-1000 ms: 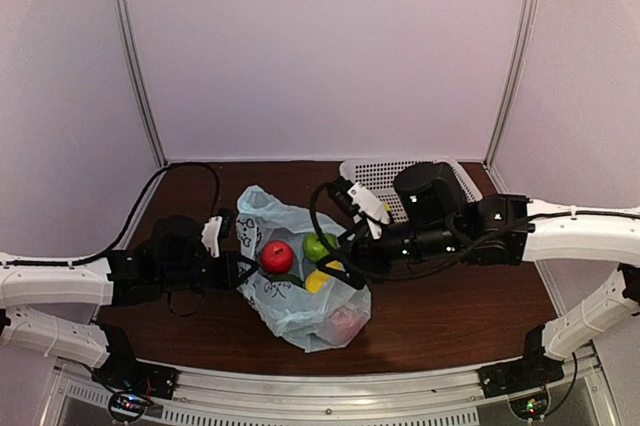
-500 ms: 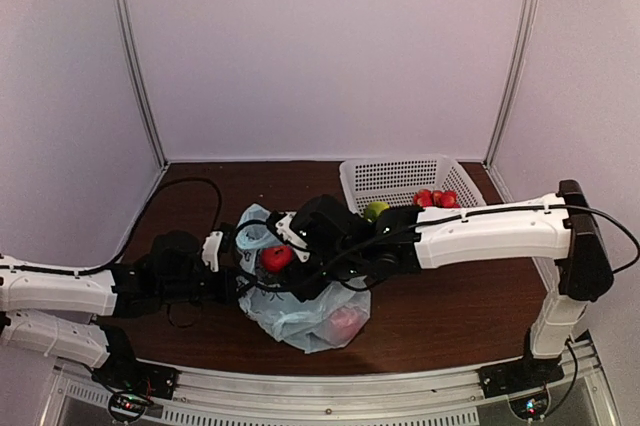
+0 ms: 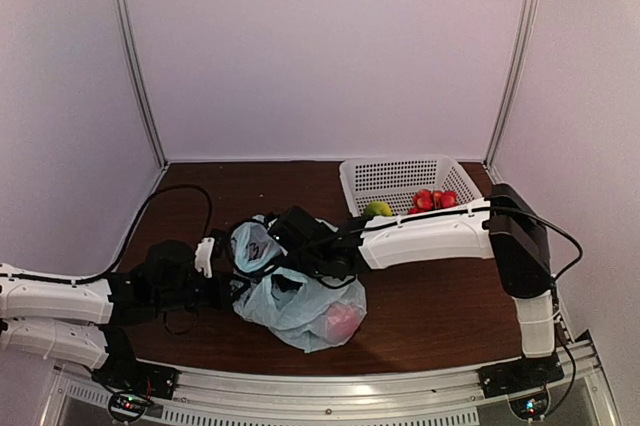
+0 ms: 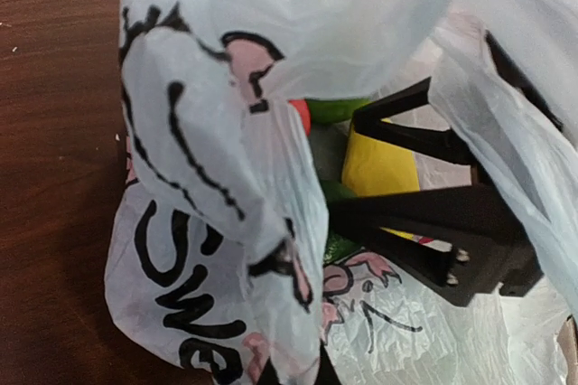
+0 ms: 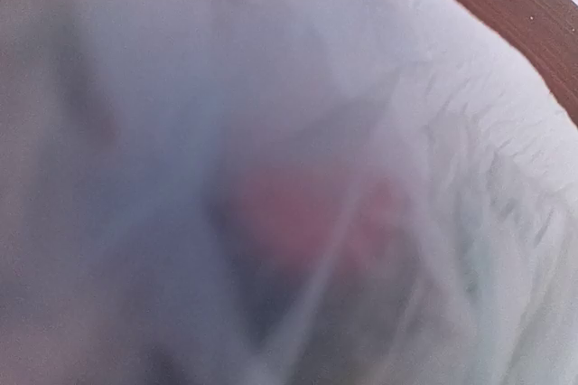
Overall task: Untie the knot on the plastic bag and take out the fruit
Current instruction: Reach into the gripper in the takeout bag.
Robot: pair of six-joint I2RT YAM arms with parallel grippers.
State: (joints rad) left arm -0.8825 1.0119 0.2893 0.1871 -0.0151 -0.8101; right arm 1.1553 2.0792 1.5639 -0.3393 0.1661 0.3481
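Pale blue film of the plastic bag (image 3: 290,306) lies slumped on the brown wooden table (image 3: 440,316), near centre. A pink-red apple (image 3: 345,319) shows through the film at the bag's near right corner, so that one is not out yet.

Left gripper (image 3: 228,284): low over the table at the bag's left rim. In its wrist view the film, with the black "Swe" lettering (image 4: 181,286), bunches down toward its fingers at the lower edge. I read it as closed on the rim, holding the mouth up and open for the other arm. The fingers are mostly out of shot, so this is a judgement.

No knot to be seen. The mouth gapes, so untying looks done.

Right gripper (image 4: 345,166): inside the mouth, entering from the right. Its black jaws stand moderately wide apart with a yellow fruit (image 4: 379,168) between them. Cannot tell whether the pads bear on it. A green fruit (image 4: 336,109) and a sliver of red fruit (image 4: 302,116) sit just beside it. The right wrist view gives only blurred film with a pink smear, the lens apparently against the plastic.

Far right: white perforated basket (image 3: 395,174), well apart from the bag. It holds red round fruits (image 3: 432,200) and a green apple (image 3: 377,210) by its near wall, evidently the drop point.

Step in hand, as judged: picking the yellow fruit. Risk: loose film caught in the jaws with it.
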